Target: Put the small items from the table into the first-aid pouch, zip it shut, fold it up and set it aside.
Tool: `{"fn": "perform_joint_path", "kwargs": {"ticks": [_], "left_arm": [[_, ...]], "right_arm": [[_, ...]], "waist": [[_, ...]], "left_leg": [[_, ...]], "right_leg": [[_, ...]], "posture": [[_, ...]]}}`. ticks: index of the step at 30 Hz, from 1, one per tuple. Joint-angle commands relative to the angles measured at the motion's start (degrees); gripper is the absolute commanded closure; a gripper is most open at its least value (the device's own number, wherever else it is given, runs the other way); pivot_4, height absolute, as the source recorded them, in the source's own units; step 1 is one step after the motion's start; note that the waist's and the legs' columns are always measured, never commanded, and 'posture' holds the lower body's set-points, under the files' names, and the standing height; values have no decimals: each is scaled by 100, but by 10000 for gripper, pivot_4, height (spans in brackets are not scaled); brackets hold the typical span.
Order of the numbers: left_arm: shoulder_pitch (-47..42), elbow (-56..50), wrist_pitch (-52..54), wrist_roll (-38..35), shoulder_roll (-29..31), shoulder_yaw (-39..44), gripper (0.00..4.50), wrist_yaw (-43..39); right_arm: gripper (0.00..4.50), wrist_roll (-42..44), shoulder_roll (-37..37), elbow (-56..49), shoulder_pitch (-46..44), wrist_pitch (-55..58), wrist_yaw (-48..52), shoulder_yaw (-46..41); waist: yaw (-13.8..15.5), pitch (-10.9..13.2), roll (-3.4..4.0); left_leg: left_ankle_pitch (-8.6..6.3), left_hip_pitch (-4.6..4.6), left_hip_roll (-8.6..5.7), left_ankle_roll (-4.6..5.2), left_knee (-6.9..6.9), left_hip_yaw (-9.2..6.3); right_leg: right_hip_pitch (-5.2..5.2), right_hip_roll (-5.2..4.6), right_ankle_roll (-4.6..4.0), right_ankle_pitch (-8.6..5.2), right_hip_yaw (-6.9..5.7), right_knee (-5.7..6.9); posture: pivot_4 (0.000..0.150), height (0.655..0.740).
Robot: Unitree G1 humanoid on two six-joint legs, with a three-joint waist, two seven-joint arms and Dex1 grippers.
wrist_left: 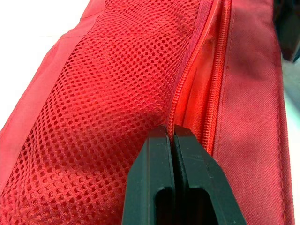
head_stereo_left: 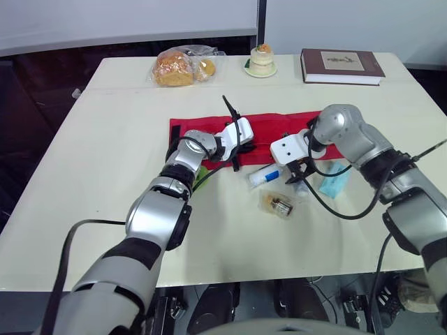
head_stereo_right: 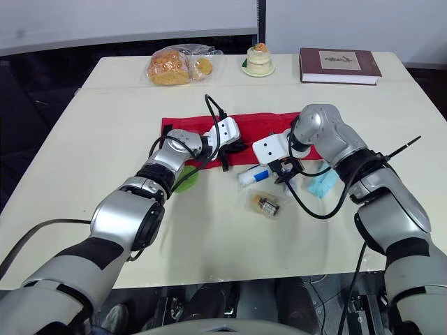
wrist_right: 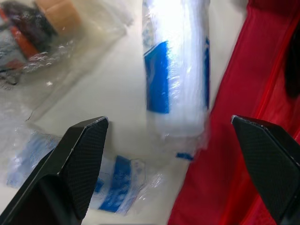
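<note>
On the pouch zip (wrist_left: 188, 79), left jaws seemingly tight; right jaws wide over roll (wrist_right: 176, 70).

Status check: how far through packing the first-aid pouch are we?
Nothing looks done: the pouch lies flat and unzipped. In hand: left gripper pinches its zipper edge; right gripper, open, hovers over the wrapped roll. Left: roll, bottle bag, teal packet and green item still on the table, then zipping, folding, setting aside.

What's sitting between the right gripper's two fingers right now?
The white-and-blue wrapped roll lies between the fingers of the open right gripper, beside the red pouch; the right wrist view shows it.
</note>
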Motion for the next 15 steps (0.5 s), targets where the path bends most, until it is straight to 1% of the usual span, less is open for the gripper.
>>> {"fn": "perform_joint_path", "kwargs": {"ticks": [1, 4, 9, 11, 15], "left_arm": [[-18, -193, -41, -121, 27, 104, 45000, 14], [3, -195, -39, -133, 38, 98, 45000, 14], [9, -197, -37, -144, 24, 89, 45000, 6], [8, -196, -39, -146, 17, 88, 45000, 6], [12, -195, -44, -149, 14, 88, 45000, 3]], "right_arm": [[12456, -146, 33, 156, -117, -303, 19, -19], [23315, -204, 48, 144, -45, -372, 82, -25], [44757, -246, 92, 103, 24, -344, 51, -114], [44757, -160, 109, 15, 85, -182, 74, -207], [44757, 254, 214, -458, 280, 607, 111, -605]], "waist": [[-1, 0, 0], [-20, 0, 1], [-67, 0, 1], [-74, 0, 1], [-96, 0, 1]], "left_leg": [[0, 0, -1, 0, 0, 0], [0, 0, -1, 0, -1, -1], [0, 0, -1, -1, -2, -4], [0, 0, -1, -1, -3, -4], [0, 0, -1, -1, -4, -6]], "right_leg": [[0, 0, 0, 0, 0, 0], [0, 0, 0, 0, 0, 1], [0, 0, 0, 0, -2, 1], [0, 0, 0, 0, -2, 1], [0, -1, 0, 0, -3, 1]], "posture": [[1500, 7289], [1500, 7289], [1500, 7289], [1500, 7289], [1500, 7289]]}}
